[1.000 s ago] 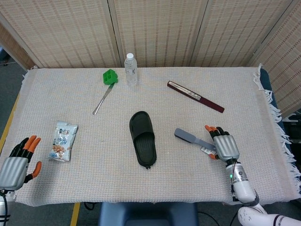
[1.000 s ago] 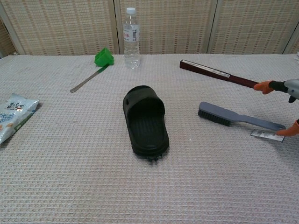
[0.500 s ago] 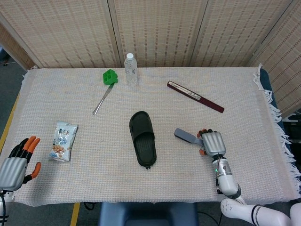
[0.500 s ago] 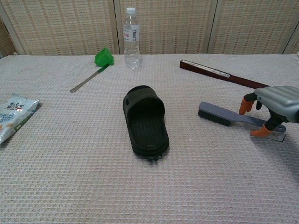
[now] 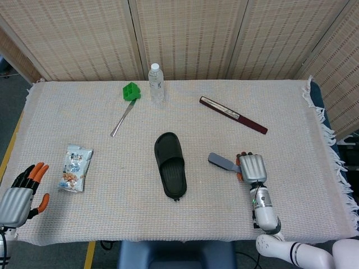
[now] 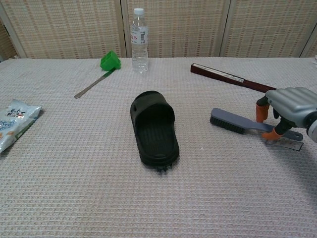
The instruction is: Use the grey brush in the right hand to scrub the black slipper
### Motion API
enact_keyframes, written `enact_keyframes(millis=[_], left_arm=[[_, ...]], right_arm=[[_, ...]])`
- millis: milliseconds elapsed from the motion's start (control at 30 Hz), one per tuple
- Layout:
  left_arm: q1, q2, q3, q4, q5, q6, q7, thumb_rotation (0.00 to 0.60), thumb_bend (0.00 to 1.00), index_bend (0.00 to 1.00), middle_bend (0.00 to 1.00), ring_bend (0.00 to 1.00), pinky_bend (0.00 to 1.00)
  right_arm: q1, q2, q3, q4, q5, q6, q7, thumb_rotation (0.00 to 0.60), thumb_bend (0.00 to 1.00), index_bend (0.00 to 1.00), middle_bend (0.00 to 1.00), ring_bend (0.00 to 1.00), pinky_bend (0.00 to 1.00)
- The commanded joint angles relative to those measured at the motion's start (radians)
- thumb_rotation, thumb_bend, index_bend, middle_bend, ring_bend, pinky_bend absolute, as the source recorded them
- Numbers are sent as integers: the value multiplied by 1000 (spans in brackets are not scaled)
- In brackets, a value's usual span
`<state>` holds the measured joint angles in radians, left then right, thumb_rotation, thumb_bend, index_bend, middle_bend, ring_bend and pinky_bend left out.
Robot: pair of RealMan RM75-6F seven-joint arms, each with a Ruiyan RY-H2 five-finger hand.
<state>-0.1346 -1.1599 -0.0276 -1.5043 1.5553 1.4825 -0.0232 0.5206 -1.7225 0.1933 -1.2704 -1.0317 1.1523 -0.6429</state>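
The black slipper (image 5: 170, 165) (image 6: 153, 126) lies sole down in the middle of the table, toe end away from me. To its right the grey brush (image 5: 220, 162) (image 6: 230, 121) lies flat on the cloth, bristles pointing at the slipper. My right hand (image 5: 252, 167) (image 6: 290, 105) sits over the brush's handle and pinches it between thumb and a finger. My left hand (image 5: 19, 196) hovers over the table's near left corner with its fingers apart, holding nothing.
A water bottle (image 5: 156, 82) and a green scoop (image 5: 131, 91) stand at the back. A dark red stick (image 5: 233, 115) lies at the back right, just beyond my right hand. A snack bag (image 5: 76, 167) lies at the left. A small label (image 6: 290, 144) pokes out under the handle.
My right hand moved left from the handle's end onto the handle and curled its fingers around it. The brush, slipper and left hand stayed put.
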Motion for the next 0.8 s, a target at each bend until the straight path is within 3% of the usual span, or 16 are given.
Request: enact_keyframes(millis=[33, 500, 800], left_arm=[[0, 1, 0, 1, -1, 0, -1, 600, 476, 0, 0, 0, 144], [-2, 7, 5, -10, -6, -15, 8, 600, 487, 0, 0, 0, 144], [-3, 8, 5, -18, -15, -25, 20, 600, 493, 0, 0, 0, 144]], right_arm=[[9, -18, 3, 23, -2, 9, -14, 600, 136, 559, 470, 471, 633], [33, -91, -1, 172, -35, 35, -46, 600, 290, 797, 659, 710, 965], [40, -118, -11, 268, -114, 62, 27, 600, 337, 906, 739, 790, 999]])
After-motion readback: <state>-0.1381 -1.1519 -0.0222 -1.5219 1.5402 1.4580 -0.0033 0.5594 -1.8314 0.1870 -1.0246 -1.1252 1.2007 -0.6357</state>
